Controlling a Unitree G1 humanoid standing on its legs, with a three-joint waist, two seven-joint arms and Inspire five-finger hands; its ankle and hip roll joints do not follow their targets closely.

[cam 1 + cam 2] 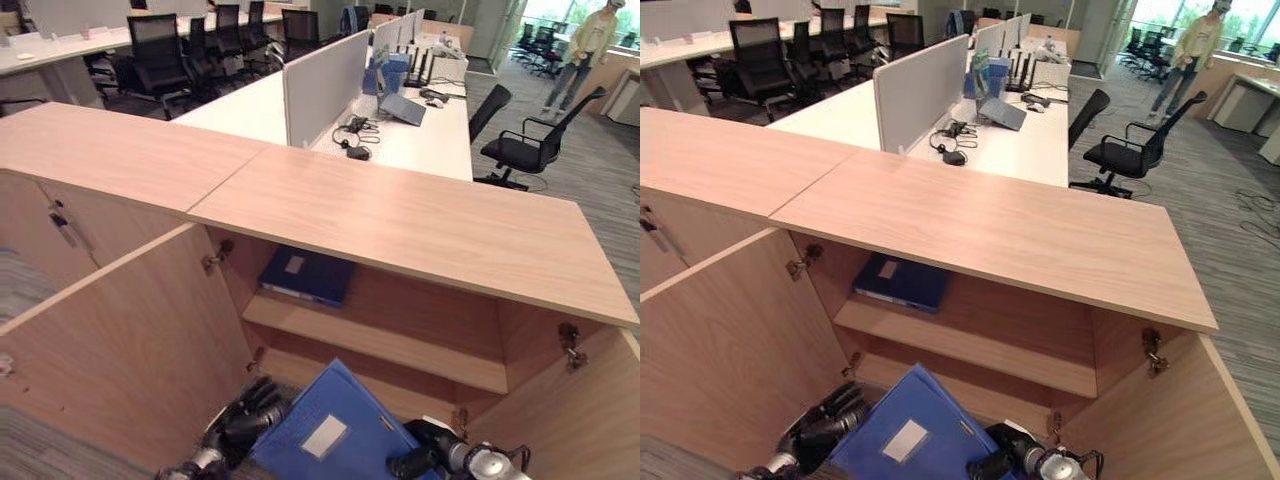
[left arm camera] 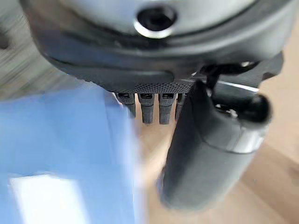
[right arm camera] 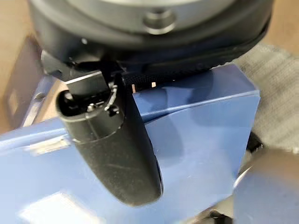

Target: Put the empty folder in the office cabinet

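Observation:
The blue folder (image 1: 335,430) with a white label is tilted in front of the open wooden cabinet (image 1: 400,215), low before its bottom compartment. My left hand (image 1: 240,420) moves away from the folder's left edge with open fingers (image 2: 147,109); the folder (image 2: 60,154) lies beside them. My right hand (image 1: 425,455) holds the folder's right side, and its thumb (image 3: 112,149) lies curled over the blue cover (image 3: 201,135). A second blue folder (image 1: 305,273) lies flat on the upper shelf (image 1: 380,345).
The cabinet's left door (image 1: 120,340) and right door (image 1: 590,410) stand open on both sides of my hands. Behind the cabinet are white desks (image 1: 400,130) with a divider, black office chairs (image 1: 525,140), and a person (image 1: 585,50) far back on the right.

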